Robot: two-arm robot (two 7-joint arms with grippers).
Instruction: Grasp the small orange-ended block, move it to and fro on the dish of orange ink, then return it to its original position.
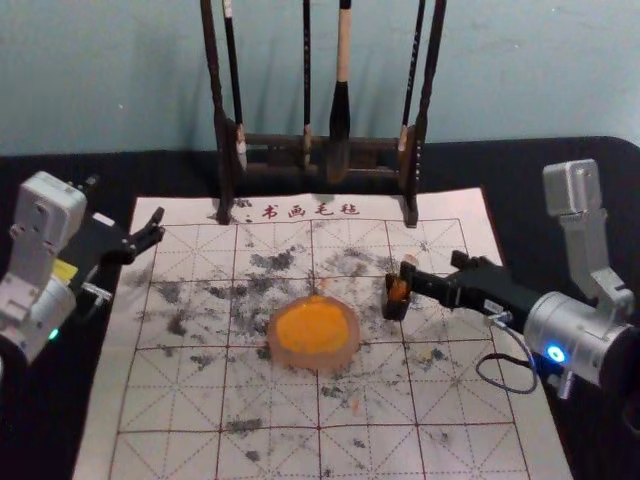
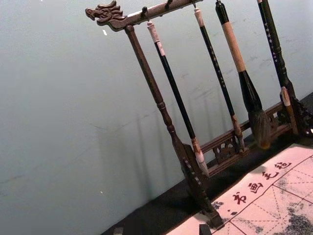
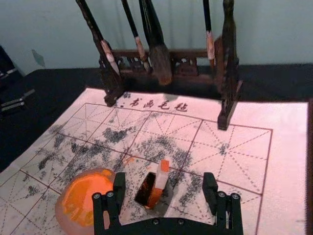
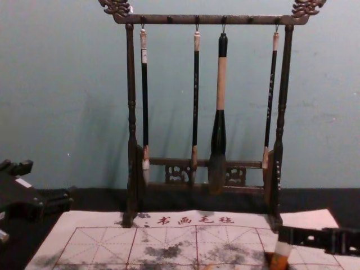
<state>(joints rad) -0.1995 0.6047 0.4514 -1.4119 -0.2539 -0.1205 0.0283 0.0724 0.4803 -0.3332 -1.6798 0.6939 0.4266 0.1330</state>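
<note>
Clearly, right tool [image 1: 431, 267] unclenched near squared orange-ended block [image 3: 160, 180], left tool [image 1: 125, 205] parked, unclenched, at left edge of gridded mat [image 1: 170, 405]

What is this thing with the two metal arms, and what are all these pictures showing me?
It's a robot with two arms, each ending in a gripper, which works like a hand. One picture comes from its head, looking down. One comes from its chest, looking across the table. The other two come from its wrists.

On the table lies a white mat with red lines and dark smudges. On it are a dish of orange ink and a small dark holder with a white block leaning in it, orange at both ends. Behind, brushes hang from a wooden rack.

The right gripper is open near the block, not squeezing it. The left gripper waits open off to its side. Nothing is held.
</note>
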